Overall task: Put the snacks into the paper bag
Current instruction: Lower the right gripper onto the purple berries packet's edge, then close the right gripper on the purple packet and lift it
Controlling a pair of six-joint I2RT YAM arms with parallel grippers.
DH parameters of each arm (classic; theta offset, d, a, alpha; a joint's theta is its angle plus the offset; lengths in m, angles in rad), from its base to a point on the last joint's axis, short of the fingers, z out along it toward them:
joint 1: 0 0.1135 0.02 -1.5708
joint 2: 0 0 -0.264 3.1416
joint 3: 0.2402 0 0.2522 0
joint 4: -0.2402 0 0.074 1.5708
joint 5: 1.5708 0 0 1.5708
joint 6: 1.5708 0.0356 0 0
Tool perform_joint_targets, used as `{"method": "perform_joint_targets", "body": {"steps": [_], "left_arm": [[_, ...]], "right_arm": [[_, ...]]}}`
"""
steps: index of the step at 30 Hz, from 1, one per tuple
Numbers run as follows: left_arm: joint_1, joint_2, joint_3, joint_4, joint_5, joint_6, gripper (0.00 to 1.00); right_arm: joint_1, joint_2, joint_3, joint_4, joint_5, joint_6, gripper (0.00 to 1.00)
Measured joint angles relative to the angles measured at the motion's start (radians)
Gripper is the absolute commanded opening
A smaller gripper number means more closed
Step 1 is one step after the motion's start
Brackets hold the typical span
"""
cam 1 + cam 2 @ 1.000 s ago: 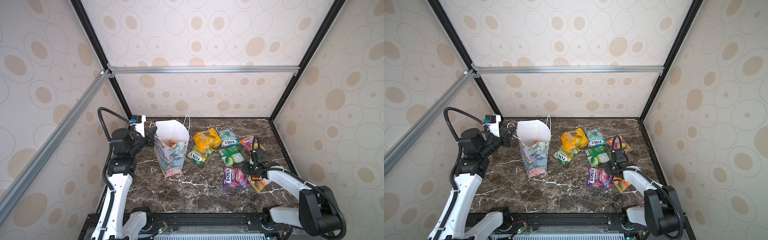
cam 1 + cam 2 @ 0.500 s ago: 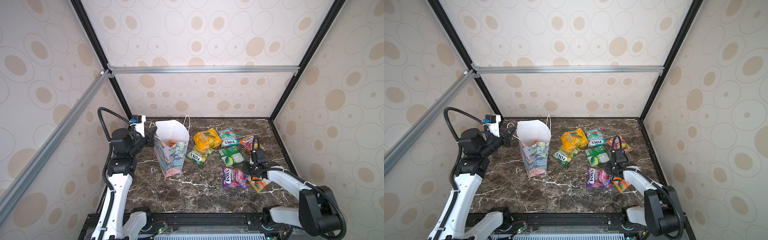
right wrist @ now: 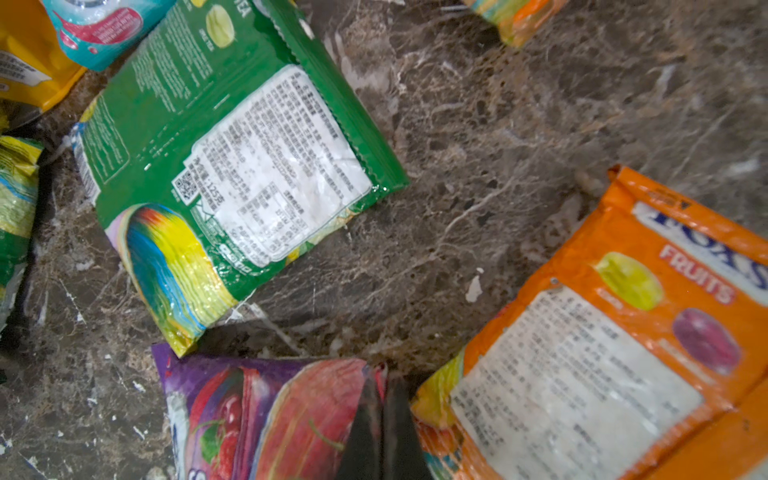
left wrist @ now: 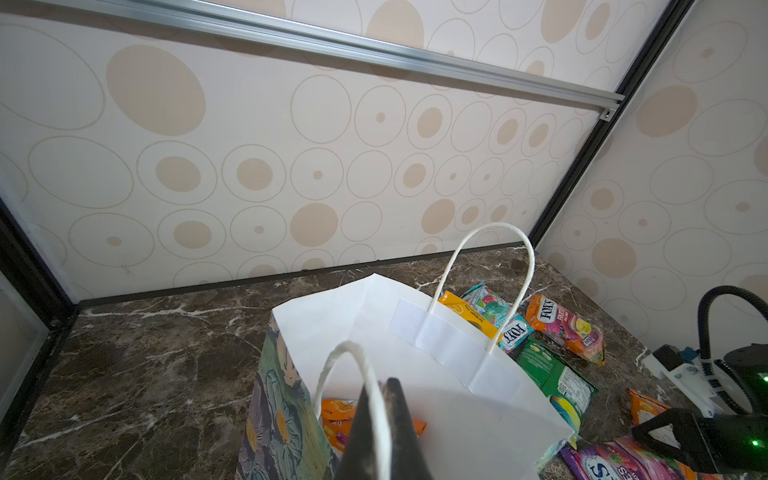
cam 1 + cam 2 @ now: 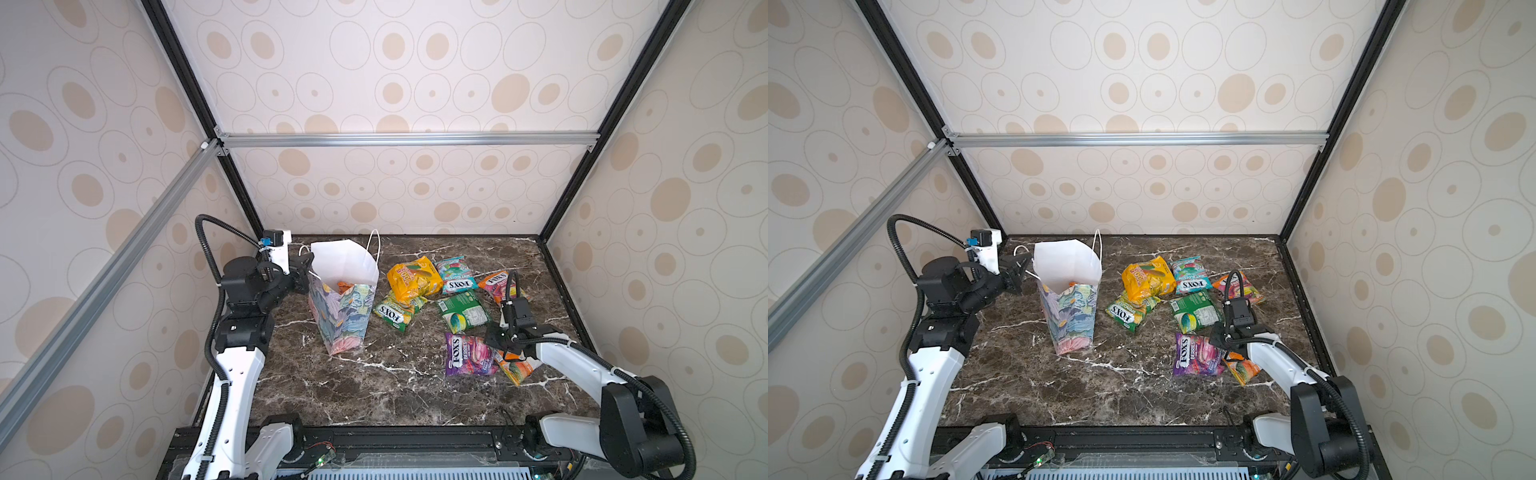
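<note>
Tabletop (image 5: 374, 386): dark brown marble, white veins, glossy. The right wrist view shows small white flecks (image 3: 473, 286) on it. Wall panels (image 5: 415, 62) on three sides, cream, printed with tan ovals inside thin rings. Aluminium crossbar (image 5: 407, 139) runs level across the back wall. A second aluminium bar (image 5: 104, 286) slants along the left wall and meets it at the corner. Black corner posts (image 5: 187, 83) rise from the table's back corners.

Both top views: high at front, looking down over whole table (image 5: 374, 395). Left wrist: near, across paper bag (image 4: 353, 311). Right wrist: close, straight down; both show green packet (image 3: 187, 124).
</note>
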Motion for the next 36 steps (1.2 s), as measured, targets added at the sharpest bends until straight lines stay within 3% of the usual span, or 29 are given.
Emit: {"method": "perform_joint_targets", "body": {"steps": [16, 36], "left_arm": [[0.0, 0.0, 0.0, 0.0, 0.0, 0.0, 0.0], [0.0, -0.007, 0.0, 0.0, 0.0, 0.0, 0.0]], "right_arm": [[0.0, -0.094, 0.0, 0.0, -0.034, -0.003, 0.0], [0.0, -0.25, 0.0, 0.075, -0.195, -0.091, 0.0]]}}
